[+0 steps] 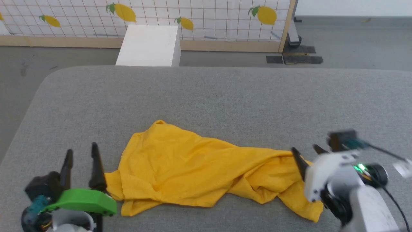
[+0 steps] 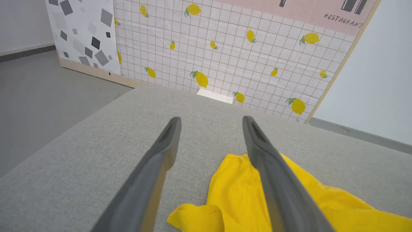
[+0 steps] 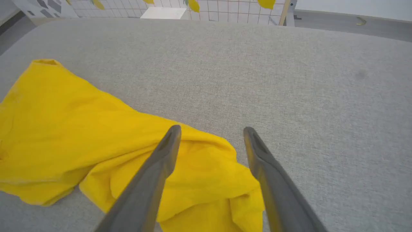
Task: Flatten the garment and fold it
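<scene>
**Shirt in a heap, both grippers open, nothing folded yet**

A grey fabric-topped table (image 1: 206,96) takes up most of the head view. A lemon-print screen (image 1: 206,16) and a white box (image 1: 148,45) stand beyond its far edge.

The shirt (image 1: 180,167) lies near the table's front edge, between the two arms. It is a crumpled yellow band running left to right. Only plain yellow shows, with no print. Its left part is broad and fairly smooth. Its right end is bunched and doubled over itself.

The left gripper (image 1: 81,148) sits just beside the shirt's left edge, fingers spread wide and holding nothing. Whether its inner finger touches the cloth is unclear. The right gripper (image 1: 304,148) is at the bunched right end, also spread wide and empty, its fingers straddling the wad in the right wrist view.

As I judge it, the task has barely begun. The shirt is neither flat nor squared, no tidy fold exists, and spreading, smoothing and every fold remain.
</scene>
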Robot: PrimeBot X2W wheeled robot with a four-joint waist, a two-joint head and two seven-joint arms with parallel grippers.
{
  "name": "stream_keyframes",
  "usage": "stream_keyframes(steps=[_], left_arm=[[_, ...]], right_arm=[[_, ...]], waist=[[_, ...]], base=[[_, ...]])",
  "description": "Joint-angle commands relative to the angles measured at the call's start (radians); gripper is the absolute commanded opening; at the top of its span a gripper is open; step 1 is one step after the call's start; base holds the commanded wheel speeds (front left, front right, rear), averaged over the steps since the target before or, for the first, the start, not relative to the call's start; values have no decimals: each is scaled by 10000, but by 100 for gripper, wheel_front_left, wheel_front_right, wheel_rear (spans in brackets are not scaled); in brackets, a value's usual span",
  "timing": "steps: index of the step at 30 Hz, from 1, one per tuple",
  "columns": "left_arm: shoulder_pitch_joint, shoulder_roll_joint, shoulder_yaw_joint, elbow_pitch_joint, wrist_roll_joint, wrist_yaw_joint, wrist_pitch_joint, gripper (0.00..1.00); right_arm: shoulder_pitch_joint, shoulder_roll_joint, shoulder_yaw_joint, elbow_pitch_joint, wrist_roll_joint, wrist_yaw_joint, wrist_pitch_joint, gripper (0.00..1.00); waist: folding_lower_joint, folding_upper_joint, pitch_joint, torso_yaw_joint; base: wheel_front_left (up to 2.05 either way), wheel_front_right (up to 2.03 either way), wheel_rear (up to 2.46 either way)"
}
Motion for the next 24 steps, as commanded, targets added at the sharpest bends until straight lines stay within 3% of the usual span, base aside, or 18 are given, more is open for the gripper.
stream_keyframes(steps=[1,2,5,9,14,15,16,17,21,24], left_arm=[[19,-130,-62,47,354,-39,-102,100],[44,-387,-61,52,627,-81,-153,100],[-13,-704,31,-7,998,-172,-172,100],[-141,-1054,125,27,1324,-367,-176,100],[-218,-1373,318,197,1547,-575,-177,100],[-228,-1413,356,210,1587,-610,-178,100],[-224,-1464,411,224,1624,-643,-178,100],[-209,-1502,465,231,1655,-664,-178,100],[-115,-1681,657,275,1755,-748,-178,100],[-90,-1789,747,323,1803,-810,-179,100]], right_arm=[[-403,-131,236,154,-230,-15,490,100],[-900,-425,843,572,-724,-15,1444,100],[-1644,-877,1763,1388,-1188,-15,2586,100],[-2216,-1293,2673,2345,-1305,-15,2946,100],[-2190,-1336,3804,3128,-344,-15,3158,100],[-2188,-1323,3930,3155,-30,-15,3186,65],[-2257,-1346,4078,3059,338,-15,3035,17],[-2342,-1394,4127,2964,604,-15,2856,0],[-2769,-1696,3542,2491,1532,-15,1944,0],[-2959,-1962,2322,2019,1797,-15,1185,0]], waist=[[1,0,146,39],[1,0,271,129],[1,0,497,300],[1,0,749,609],[1,0,900,781],[1,0,910,781],[1,0,916,759],[1,0,897,719],[1,0,735,515],[1,0,558,340]], base=[[0,0,0],[0,0,0],[0,0,0],[0,0,0],[0,0,0],[0,0,0],[0,0,0],[0,0,0],[0,0,0],[0,0,0]])
